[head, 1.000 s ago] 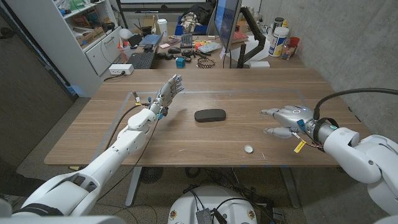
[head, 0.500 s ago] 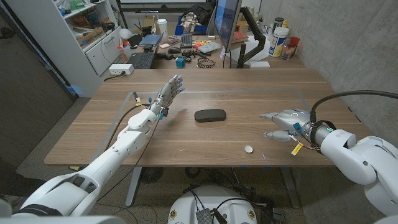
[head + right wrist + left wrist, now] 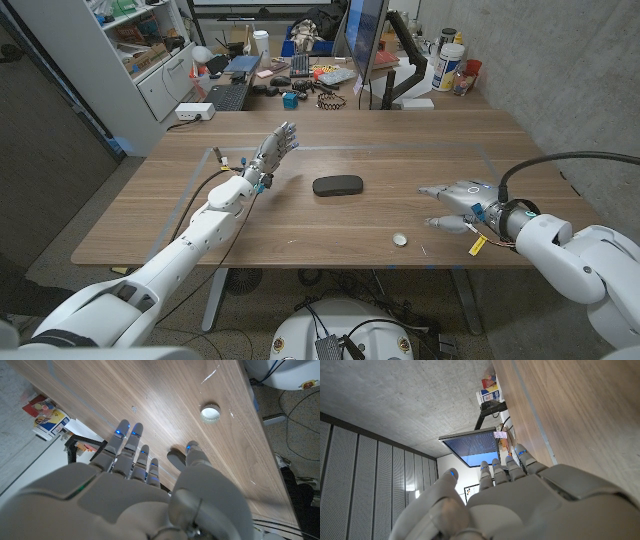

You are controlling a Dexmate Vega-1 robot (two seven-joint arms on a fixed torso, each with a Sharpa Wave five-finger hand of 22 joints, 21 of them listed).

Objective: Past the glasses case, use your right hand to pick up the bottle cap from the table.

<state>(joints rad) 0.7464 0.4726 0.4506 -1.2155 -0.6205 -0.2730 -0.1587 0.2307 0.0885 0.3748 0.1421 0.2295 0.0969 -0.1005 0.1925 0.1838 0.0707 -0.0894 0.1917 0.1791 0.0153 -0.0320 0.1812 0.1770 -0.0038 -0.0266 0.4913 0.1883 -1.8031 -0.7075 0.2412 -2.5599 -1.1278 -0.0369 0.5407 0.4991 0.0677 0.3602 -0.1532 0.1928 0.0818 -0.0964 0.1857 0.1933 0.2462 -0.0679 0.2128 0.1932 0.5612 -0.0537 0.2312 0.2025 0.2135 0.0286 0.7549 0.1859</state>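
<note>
The bottle cap (image 3: 400,239) lies on the wooden table (image 3: 330,215) close to its near edge, with bare wood all around it; in the right wrist view the cap (image 3: 210,412) sits just inside that edge. The black glasses case (image 3: 337,186) lies farther back near the table's middle, well apart from the cap. The right hand (image 3: 455,203) hangs over the table to the right of the cap, fingers spread and holding nothing, not touching it. Since a second ago it has slid a little toward the near edge while the cap and case stayed put. The left hand (image 3: 274,146) is raised over the table's left part, fingers apart and empty. Past the far edge, the cluttered desk and monitor are clearly visible
</note>
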